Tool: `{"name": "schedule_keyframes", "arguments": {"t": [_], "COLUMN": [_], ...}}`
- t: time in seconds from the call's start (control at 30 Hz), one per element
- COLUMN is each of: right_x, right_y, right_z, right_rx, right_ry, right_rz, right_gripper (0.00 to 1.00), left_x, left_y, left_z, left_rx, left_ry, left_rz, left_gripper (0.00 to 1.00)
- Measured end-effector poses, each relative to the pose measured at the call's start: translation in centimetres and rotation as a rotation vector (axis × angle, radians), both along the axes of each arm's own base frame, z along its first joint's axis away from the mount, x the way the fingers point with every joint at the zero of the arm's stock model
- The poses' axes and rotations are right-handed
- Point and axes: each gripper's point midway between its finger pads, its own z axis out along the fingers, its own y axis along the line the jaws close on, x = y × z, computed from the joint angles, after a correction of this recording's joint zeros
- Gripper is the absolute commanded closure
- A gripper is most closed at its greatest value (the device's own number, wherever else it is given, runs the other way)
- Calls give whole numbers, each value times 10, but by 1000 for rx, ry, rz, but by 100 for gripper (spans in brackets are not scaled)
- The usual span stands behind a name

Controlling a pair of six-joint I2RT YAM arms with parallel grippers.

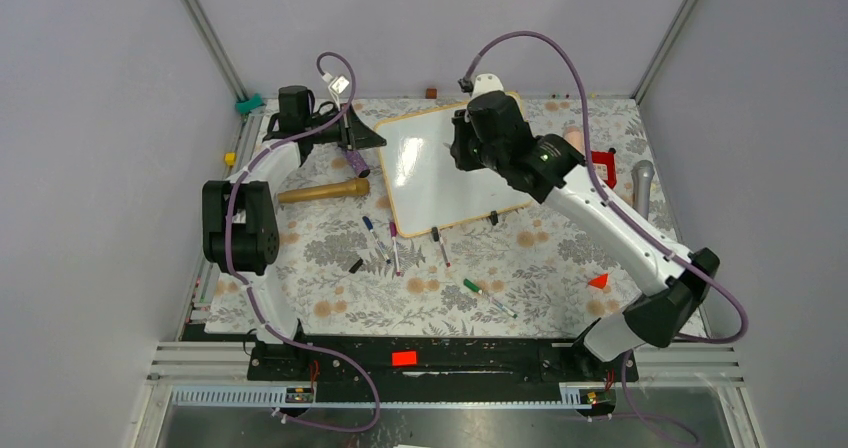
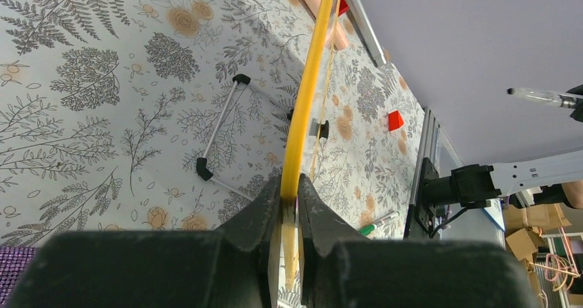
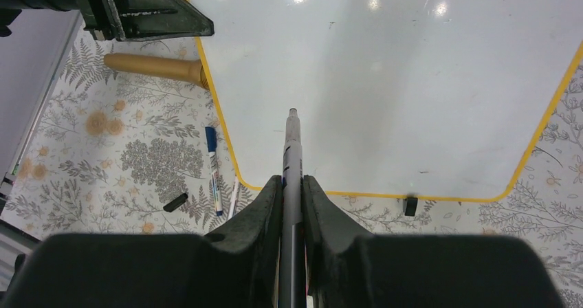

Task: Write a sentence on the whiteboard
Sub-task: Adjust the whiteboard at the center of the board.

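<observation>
Gripping a marker, the right claw hangs over the whiteboard, whose edge the left claw pinches.

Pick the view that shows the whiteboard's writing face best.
Right wrist: the whiteboard fills most of the frame close up, with no writing visible, beyond the marker in the right gripper. Top external shows the board smaller, with the right arm covering part. Left wrist shows only its yellow edge, clamped in the left gripper.

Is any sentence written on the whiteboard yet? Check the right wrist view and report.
No: the whiteboard shows only glare and faint specks, no lettering, while the marker clamped in the right gripper points across it.
</observation>
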Motion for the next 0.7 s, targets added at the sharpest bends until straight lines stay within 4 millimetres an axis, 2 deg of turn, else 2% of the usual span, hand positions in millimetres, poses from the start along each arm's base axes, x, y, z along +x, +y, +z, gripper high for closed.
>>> {"name": "schedule_keyframes", "arguments": {"t": [0.13,0.3,0.5,0.7], "right_x": [-12,-22,-24,-23], "right_y": [-12,-21,-24,-23], "right_z": [6,2,-4,-2], "right_rx": [15,12,5,8], "right_ry": [-18,-15,-13,-26], "right_rz": [-2,-3,-1,3], "right_gripper": [100,100,100,100], "left_x": [1,-3,-10,-19], "left_y": [1,0,-2,-4], "left_z": [-2,1,1,3], "left_rx": [13,48,61,62], "left_ry": [6,8,5,-95], "left_rz": [13,46,39,-35], "left_gripper": [100,100,100,100]}}
